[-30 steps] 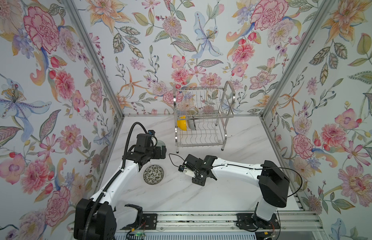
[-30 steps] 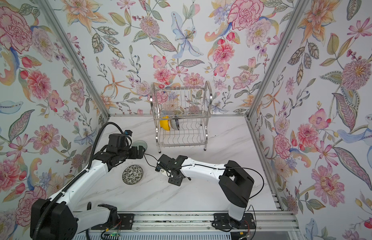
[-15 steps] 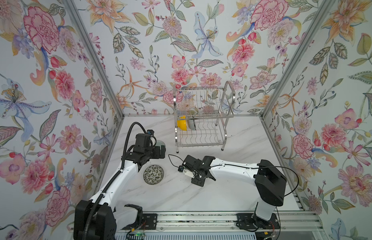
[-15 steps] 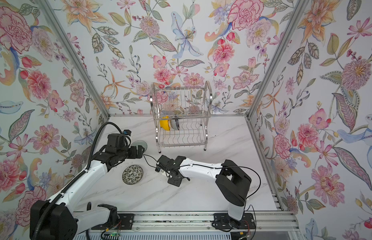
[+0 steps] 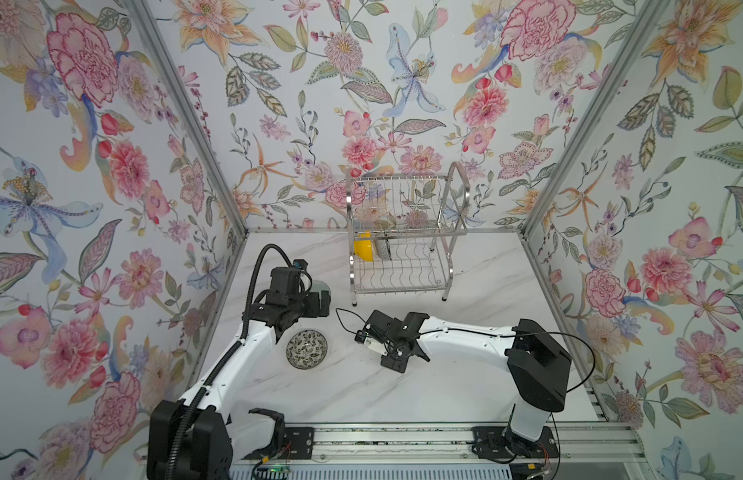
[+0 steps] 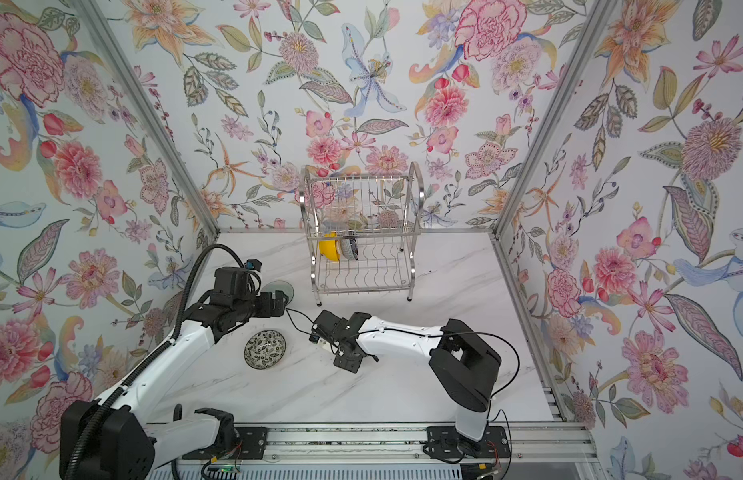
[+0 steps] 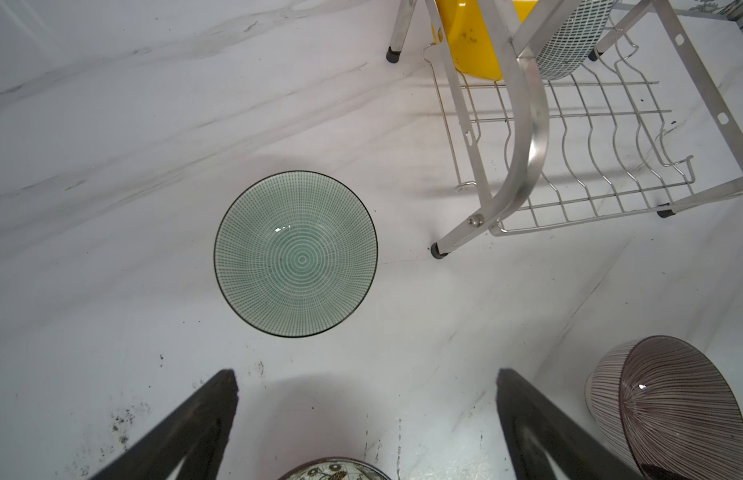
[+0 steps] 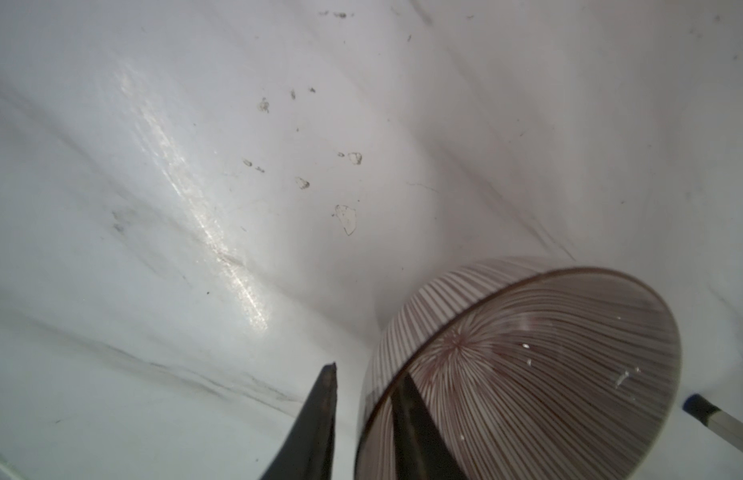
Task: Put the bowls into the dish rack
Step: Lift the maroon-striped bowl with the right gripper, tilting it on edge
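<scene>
Step in hand, by appearance: pick-up of the pink bowl [image 8: 527,374]. The right gripper [image 8: 367,374] is closing on its tilted wall at mid-frame, below the dish rack [image 5: 403,216] in both top views. The left gripper [image 7: 366,374] hangs spread above the green bowl [image 7: 295,253]. Next move likely calls for a lift, a carry up-frame, and slotting beside the yellow bowl [image 5: 362,247].

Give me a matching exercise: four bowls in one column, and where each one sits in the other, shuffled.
Bowls
1. yellow bowl
2. green bowl
3. speckled bowl
4. pink striped bowl

Places
A. tilted, rim between the right gripper's closing fingers
B. upright on the table, in front of the open left gripper
C. standing on edge in the lower tier of the dish rack
D. on the table between the left arm and the right arm

Pairs: 1-C, 2-B, 3-D, 4-A
</scene>
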